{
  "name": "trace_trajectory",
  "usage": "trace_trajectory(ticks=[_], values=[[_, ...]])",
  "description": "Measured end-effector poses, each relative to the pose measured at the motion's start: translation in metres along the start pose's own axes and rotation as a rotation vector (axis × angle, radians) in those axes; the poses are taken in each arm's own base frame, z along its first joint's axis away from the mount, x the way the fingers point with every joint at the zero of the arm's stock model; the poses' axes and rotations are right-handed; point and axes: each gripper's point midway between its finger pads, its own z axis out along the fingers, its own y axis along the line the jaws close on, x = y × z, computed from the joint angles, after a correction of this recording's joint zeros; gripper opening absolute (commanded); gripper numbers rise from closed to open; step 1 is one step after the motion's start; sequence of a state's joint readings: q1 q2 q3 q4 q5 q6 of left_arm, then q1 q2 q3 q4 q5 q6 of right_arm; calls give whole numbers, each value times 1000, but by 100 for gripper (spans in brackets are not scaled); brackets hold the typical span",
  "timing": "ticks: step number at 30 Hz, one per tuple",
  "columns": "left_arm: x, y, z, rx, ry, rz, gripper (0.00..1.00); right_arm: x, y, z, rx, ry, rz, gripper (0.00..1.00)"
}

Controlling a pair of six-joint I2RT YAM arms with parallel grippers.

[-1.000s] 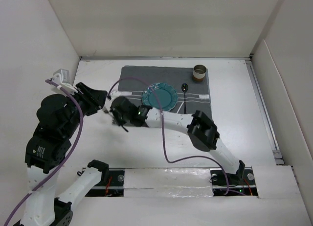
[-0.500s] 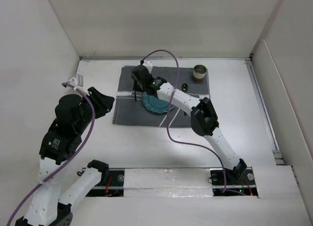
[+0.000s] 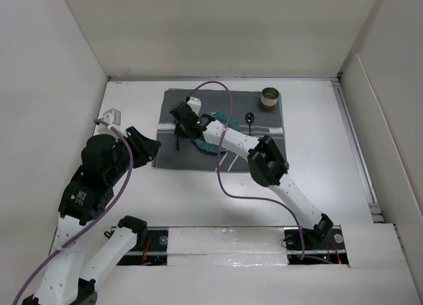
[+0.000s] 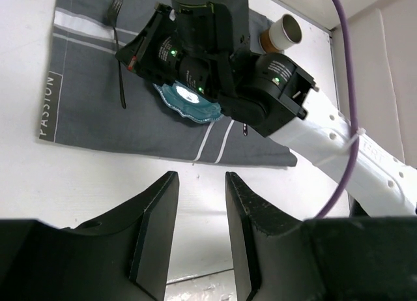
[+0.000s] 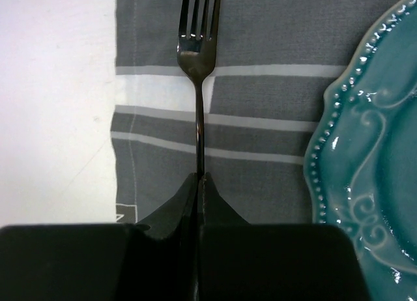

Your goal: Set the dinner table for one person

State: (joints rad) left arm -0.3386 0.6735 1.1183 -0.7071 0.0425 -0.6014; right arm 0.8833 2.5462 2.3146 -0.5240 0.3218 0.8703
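Note:
My right gripper (image 3: 178, 127) is shut on a dark fork (image 5: 197, 47), pinching its handle midway; the jaws stand together in the right wrist view (image 5: 199, 178). The fork lies along the left part of the grey white-striped mat (image 5: 260, 86), left of the teal plate (image 5: 371, 144); I cannot tell whether it touches the cloth. The left wrist view shows the fork (image 4: 120, 60) beside the plate (image 4: 189, 102). My left gripper (image 4: 199, 177) is open and empty over the white dinner table (image 3: 330, 160), near the mat's near-left corner (image 3: 149, 148).
A dark spoon (image 3: 249, 118) lies on the mat right of the plate. A tan cup (image 3: 269, 98) stands at the mat's far right corner. White walls close the table on the left, back and right. My right arm crosses over the plate.
My right gripper carried the fork from off the mat's near-left side to its far part, then back a little beside the plate. My left arm shifted slightly toward the mat.

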Motion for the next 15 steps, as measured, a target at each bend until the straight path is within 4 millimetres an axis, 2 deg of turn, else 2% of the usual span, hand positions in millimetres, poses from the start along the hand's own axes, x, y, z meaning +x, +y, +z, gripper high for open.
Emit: trace_trajectory(ticks=[7, 12, 14, 15], values=[[8, 0, -2, 4, 29, 10, 32, 10, -9, 11, 34, 1, 33, 0], [11, 0, -3, 1, 40, 17, 39, 17, -10, 15, 43, 5, 50, 1], [11, 1, -3, -3, 41, 18, 41, 19, -9, 15, 43, 5, 54, 7], [11, 1, -3, -4, 41, 19, 43, 20, -9, 15, 45, 5, 56, 13]])
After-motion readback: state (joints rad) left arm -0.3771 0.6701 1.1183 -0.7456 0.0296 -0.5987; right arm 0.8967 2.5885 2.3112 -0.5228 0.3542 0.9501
